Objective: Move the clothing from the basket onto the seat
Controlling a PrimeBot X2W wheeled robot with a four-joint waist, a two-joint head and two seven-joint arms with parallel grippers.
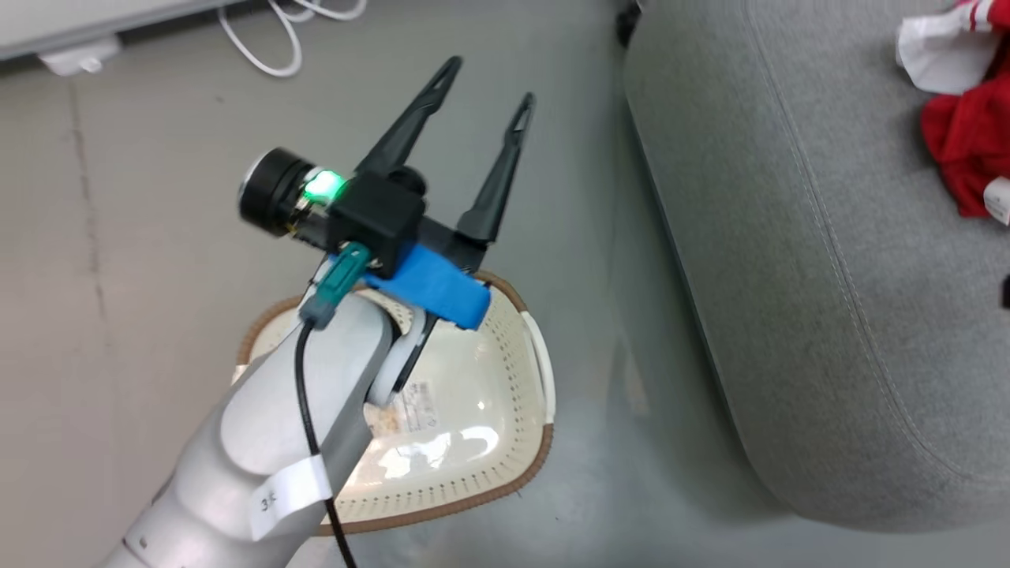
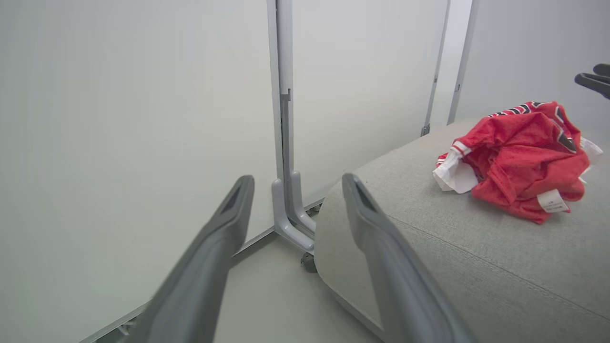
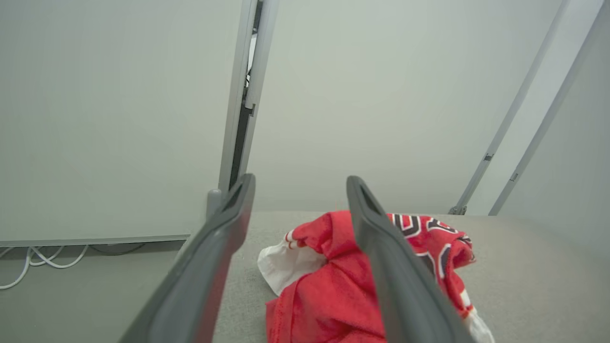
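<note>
The clothing lies in a crumpled red and white heap on the grey seat, at its far right. The cream basket with a brown rim stands on the floor left of the seat, and its visible inside is bare. My left gripper hovers open above the basket's far edge, holding nothing. In the left wrist view its fingers point past the seat corner, with the clothing off to the right. My right gripper stands open just above the clothing, holding nothing.
White cables lie on the floor by the far wall panel. A partition post with a grey foot stands close to the seat's corner. Pale wall panels rise behind the seat. Grey floor runs between basket and seat.
</note>
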